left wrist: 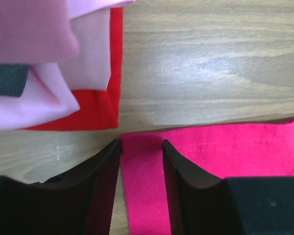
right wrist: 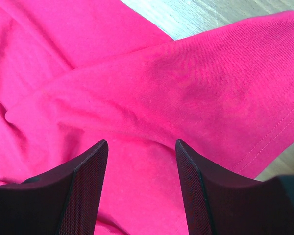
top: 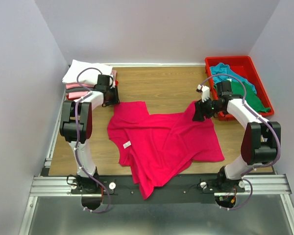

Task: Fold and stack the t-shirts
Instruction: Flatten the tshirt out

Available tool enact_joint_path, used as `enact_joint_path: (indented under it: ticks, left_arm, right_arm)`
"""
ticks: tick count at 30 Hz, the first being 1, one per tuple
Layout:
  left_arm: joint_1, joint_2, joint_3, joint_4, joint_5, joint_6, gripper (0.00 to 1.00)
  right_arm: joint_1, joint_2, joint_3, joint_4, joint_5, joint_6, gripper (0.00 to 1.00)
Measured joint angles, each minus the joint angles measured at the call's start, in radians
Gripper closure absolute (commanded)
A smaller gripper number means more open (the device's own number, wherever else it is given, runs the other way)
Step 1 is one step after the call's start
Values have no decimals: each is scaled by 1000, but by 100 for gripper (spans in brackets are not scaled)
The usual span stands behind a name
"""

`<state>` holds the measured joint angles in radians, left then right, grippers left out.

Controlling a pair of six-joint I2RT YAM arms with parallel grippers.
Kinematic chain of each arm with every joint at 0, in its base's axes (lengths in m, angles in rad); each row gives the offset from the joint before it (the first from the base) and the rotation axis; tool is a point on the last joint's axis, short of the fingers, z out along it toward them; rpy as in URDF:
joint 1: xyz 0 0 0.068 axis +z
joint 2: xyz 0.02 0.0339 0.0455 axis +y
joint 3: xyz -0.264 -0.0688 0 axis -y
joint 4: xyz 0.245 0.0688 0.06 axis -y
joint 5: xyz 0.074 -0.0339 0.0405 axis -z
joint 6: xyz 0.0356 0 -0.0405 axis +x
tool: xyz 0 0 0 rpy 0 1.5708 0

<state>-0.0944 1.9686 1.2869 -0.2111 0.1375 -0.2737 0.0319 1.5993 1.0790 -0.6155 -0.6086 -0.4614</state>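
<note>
A crimson-pink t-shirt (top: 161, 142) lies spread and rumpled on the wooden table, its white neck label (top: 127, 144) facing up. One end hangs over the near edge. My left gripper (top: 110, 98) is down at the shirt's far left corner. In the left wrist view it (left wrist: 141, 143) stands open, its fingers astride a strip of that corner (left wrist: 225, 147). At the far right corner my right gripper (top: 200, 111) hovers open over a raised fold of the shirt (right wrist: 137, 73), with its gripper (right wrist: 141, 142) holding nothing.
A stack of folded shirts (top: 85, 72), white on top with pale pink (left wrist: 49, 49) and a red layer (left wrist: 103, 107) below, sits at the back left, close to my left gripper. A red tray (top: 245, 59) at the back right holds a teal shirt (top: 225, 71) and a green one (top: 255, 100).
</note>
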Motion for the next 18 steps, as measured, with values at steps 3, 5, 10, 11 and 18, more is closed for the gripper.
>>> enact_joint_path:
  ticks: [3, 5, 10, 11, 18]
  left_arm:
    - [-7, 11, 14, -5, -24, 0, 58]
    - [-7, 11, 15, -7, -34, 1, 63]
    - [-8, 13, 15, -15, -55, 3, 95]
    - [-8, 13, 15, -16, -55, 4, 99]
    - [-13, 2, 13, -29, -57, 9, 100]
  right_arm:
    - [0, 0, -1, 0, 0, 0, 35]
    - [0, 0, -1, 0, 0, 0, 36]
    - [0, 0, -1, 0, 0, 0, 35]
    - [0, 0, -1, 0, 0, 0, 35]
    - [0, 0, -1, 1, 2, -2, 35]
